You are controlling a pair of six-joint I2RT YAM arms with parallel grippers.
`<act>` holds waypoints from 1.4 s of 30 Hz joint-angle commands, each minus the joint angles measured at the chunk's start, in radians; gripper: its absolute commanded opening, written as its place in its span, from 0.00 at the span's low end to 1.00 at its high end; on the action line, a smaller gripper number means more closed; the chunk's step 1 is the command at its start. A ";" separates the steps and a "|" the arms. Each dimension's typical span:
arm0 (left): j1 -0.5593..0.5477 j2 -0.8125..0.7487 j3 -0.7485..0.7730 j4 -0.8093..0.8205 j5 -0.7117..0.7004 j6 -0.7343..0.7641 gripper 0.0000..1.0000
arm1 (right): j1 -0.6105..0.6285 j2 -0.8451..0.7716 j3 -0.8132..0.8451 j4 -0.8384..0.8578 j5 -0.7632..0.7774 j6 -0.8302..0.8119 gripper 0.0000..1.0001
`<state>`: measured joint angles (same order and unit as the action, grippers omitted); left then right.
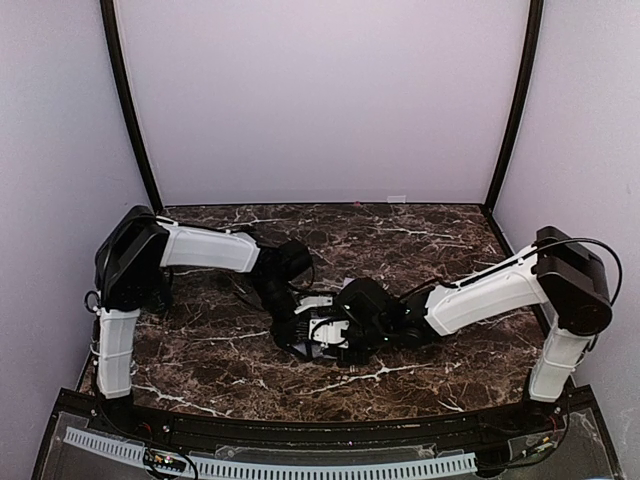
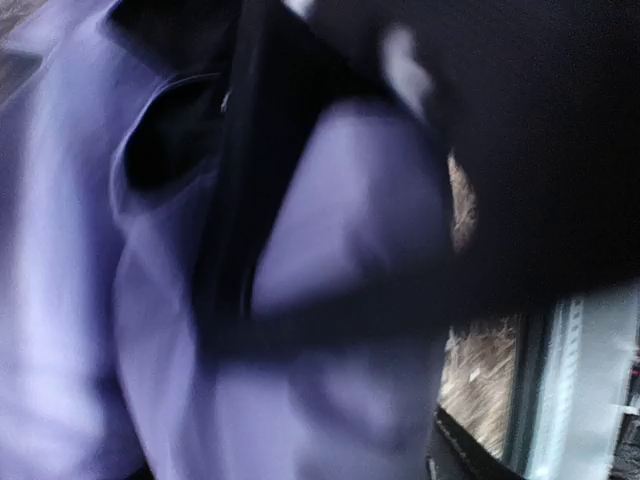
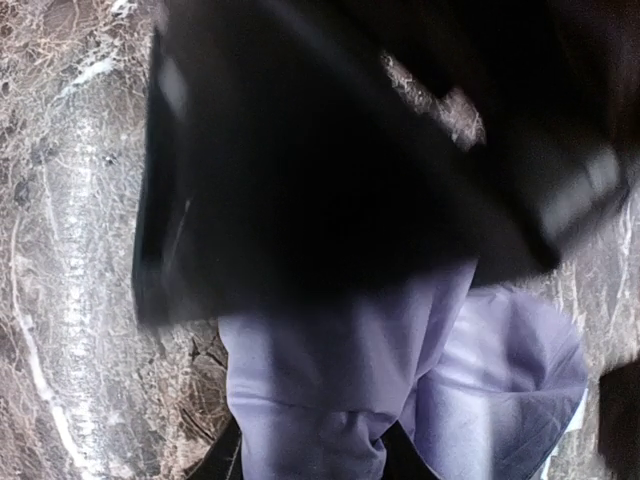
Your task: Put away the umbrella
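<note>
**A:** Where is the umbrella (image 2: 340, 260) lying?

**B:** Around the middle of the table (image 1: 430, 235), a little toward the near edge, wedged between the two grippers. From above it is almost hidden beneath them. Both wrist cameras show crumpled lavender cloth pressed right up to the lens.

**A:** Which arm is nearer to it?

**B:** Neither, in my judgement. The left gripper (image 1: 298, 325) comes in from the far left and the right gripper (image 1: 352, 322) from the right. They meet over the bundle, just beside each other.

**A:** Which way does its long axis run?

**B:** I can't say firmly. A black strip (image 2: 235, 200) crosses the left wrist view in front of the folds, but it is part of the other gripper, not a strap or shaft. From above, the bundle seems to stretch left to right between the grippers.

**A:** Are the fingers apart, or clamped on it?

**B:** The left fingers are apart, though I cannot tell whether they are moving. For the right ones I cannot tell. The left view is cloth and smear. In the right view a dark blurred shape (image 3: 330, 170) covers the top, with cloth spilling out below it.

**A:** So what does the next move depend on?

**B:** Probably on finding that axis, so one arm can steady an end while the other gathers the cloth.
</note>
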<state>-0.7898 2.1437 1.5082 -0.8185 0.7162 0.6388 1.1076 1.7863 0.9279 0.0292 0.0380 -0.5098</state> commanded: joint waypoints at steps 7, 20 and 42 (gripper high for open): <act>0.045 -0.392 -0.372 0.305 -0.449 -0.035 0.78 | -0.101 0.143 0.074 -0.378 -0.211 0.109 0.12; -0.162 -0.706 -0.705 0.796 -0.548 0.271 0.72 | -0.278 0.320 0.268 -0.596 -0.637 0.211 0.15; -0.247 -0.300 -0.555 0.877 -0.702 0.273 0.64 | -0.387 0.460 0.444 -0.626 -0.839 0.242 0.19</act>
<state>-1.0199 1.8107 0.9554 0.0963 -0.0441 0.9257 0.7208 2.1574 1.3777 -0.5289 -0.9031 -0.2783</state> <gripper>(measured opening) 0.714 0.280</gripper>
